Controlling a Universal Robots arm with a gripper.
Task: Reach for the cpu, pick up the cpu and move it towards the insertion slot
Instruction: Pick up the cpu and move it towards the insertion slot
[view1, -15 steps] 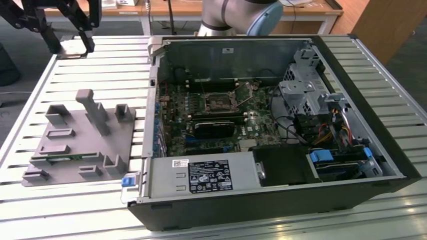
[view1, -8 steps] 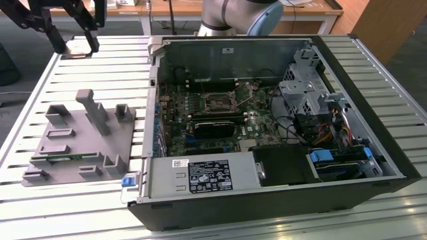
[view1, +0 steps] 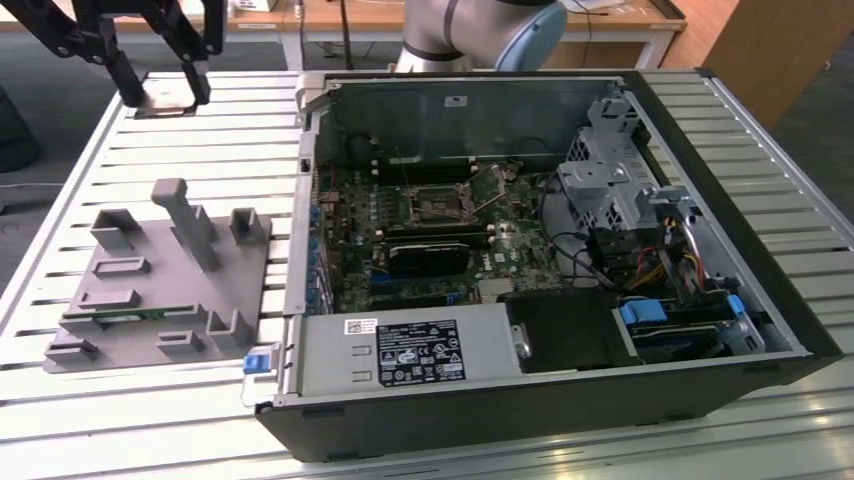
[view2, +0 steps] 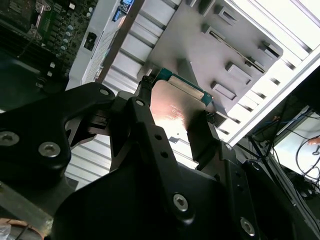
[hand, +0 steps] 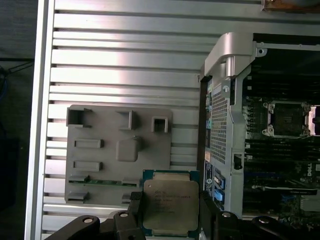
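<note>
One chip is in hand: my pincer (hand: 170, 216) is clamped on the cpu (hand: 170, 204), fingers (view2: 202, 137) against opposite edges, held lifted above the slatted worktop (hand: 125, 55) near the grey fixture (hand: 100, 160). I judge the pick done and the carry under way. The insertion slot (view1: 438, 203) lies well apart, inside the open computer case (view1: 721, 200); reaching it calls for a level traverse.
</note>
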